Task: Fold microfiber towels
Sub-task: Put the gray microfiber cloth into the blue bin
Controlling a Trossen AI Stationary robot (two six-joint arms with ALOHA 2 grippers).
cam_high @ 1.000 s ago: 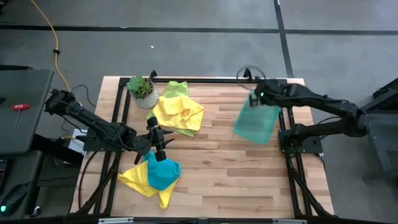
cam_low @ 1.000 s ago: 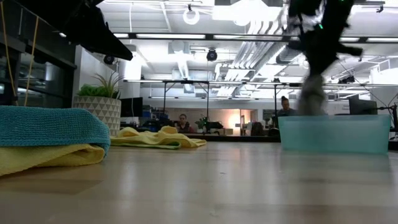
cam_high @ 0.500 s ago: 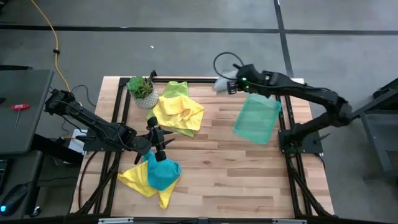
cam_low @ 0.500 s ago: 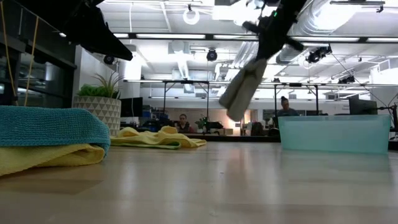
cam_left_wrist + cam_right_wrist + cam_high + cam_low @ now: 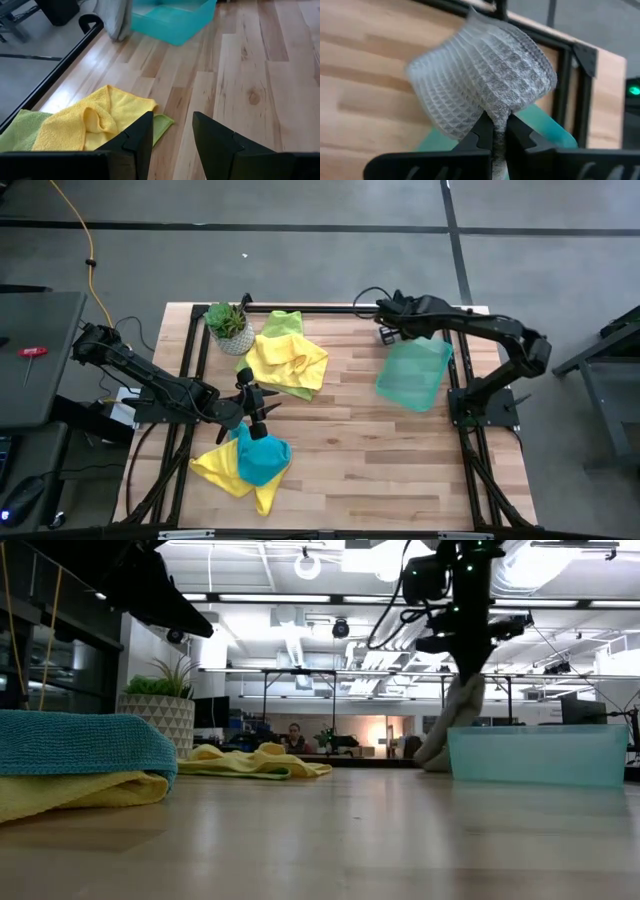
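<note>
Grey microfiber towel (image 5: 485,80) hangs pinched in the right end effector (image 5: 494,131), at about one o'clock on the desk (image 5: 380,450), just beside the green tray (image 5: 412,375). Left end effector (image 5: 260,415) waits at nine o'clock, fingers apart and holding nothing, above the teal towel (image 5: 262,460) lying on a yellow towel (image 5: 222,470).

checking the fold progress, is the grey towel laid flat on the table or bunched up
Bunched up, not flat: the grey towel hangs crumpled from the shut right end effector, its low end at the table beside the green tray.
</note>
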